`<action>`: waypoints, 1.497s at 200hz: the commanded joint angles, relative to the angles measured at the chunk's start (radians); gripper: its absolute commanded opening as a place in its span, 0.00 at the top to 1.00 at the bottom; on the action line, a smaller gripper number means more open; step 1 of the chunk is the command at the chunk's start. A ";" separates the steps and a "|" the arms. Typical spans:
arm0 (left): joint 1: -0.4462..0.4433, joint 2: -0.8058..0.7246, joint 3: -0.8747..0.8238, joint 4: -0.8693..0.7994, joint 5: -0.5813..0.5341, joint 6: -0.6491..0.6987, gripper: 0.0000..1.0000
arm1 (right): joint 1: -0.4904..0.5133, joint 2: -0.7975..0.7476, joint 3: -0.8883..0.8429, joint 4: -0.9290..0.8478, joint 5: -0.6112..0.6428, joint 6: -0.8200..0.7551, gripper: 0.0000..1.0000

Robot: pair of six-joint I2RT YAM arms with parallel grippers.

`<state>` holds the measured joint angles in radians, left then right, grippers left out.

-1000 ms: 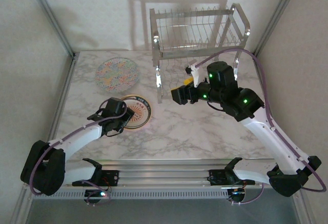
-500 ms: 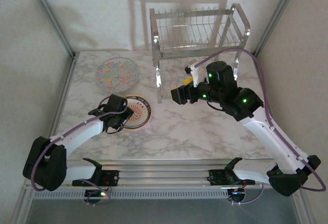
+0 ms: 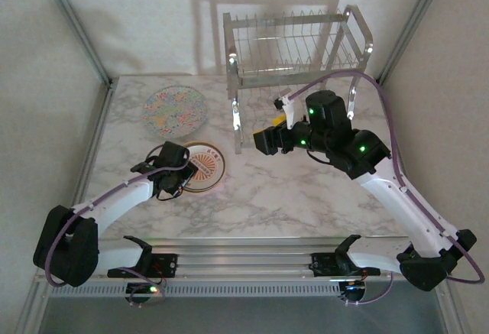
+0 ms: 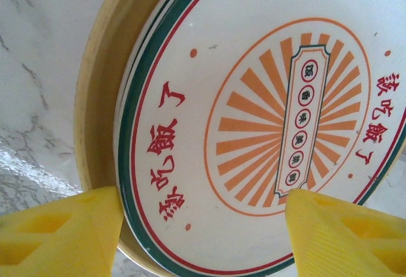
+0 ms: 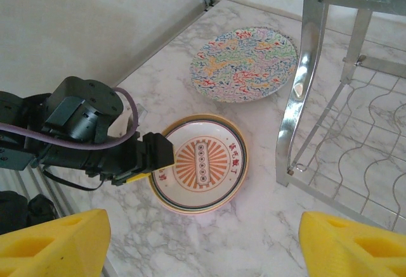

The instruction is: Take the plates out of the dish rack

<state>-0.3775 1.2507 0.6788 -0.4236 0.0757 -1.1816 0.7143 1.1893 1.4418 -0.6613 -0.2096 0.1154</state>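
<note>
a grey-veined marble table (image 3: 306, 196) carries everything. at its far edge, right of centre, stands the dish rack (image 3: 294, 47), a shiny wire frame on two levels; the right wrist view catches one of its chrome legs (image 5: 304, 68) and part of the lower wire shelf.

the plates lie flat on the table, left of the rack. the colourful floral plate (image 3: 174, 110) sits alone towards the far left, well apart from the rack's legs. nearer the arms is a small stack: the white plate with the orange sunburst (image 3: 208, 164), ringed in green and red, lies on top of a yellow plate (image 4: 95, 131) whose rim shows around its edge.

the left gripper (image 3: 172, 170) hangs low over the near-left edge of that stack. its yellow fingers (image 4: 57, 226) are spread wide, one to each side of the sunburst plate's edge, holding nothing.

the right gripper (image 3: 267, 141) hovers above the table just in front of the rack's left leg, pointing towards the stack. its fingers (image 5: 54, 242) are also spread wide and empty.
</note>
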 commanded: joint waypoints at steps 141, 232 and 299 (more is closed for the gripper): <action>0.173 -0.278 0.245 -0.199 -0.300 0.162 0.00 | -0.316 -0.268 -0.283 -0.315 0.490 0.384 0.01; 0.187 -0.409 -0.181 0.301 -0.893 0.685 0.00 | -0.380 -0.203 -0.970 0.732 0.835 -0.144 0.01; 0.311 -0.226 -0.498 1.048 -0.615 0.929 0.00 | -0.532 0.279 -0.913 1.208 0.549 -0.174 0.01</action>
<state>-0.1066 0.9573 0.2375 0.2436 -0.6415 -0.3634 0.2058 1.4029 0.4679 0.2409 0.4438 -0.0166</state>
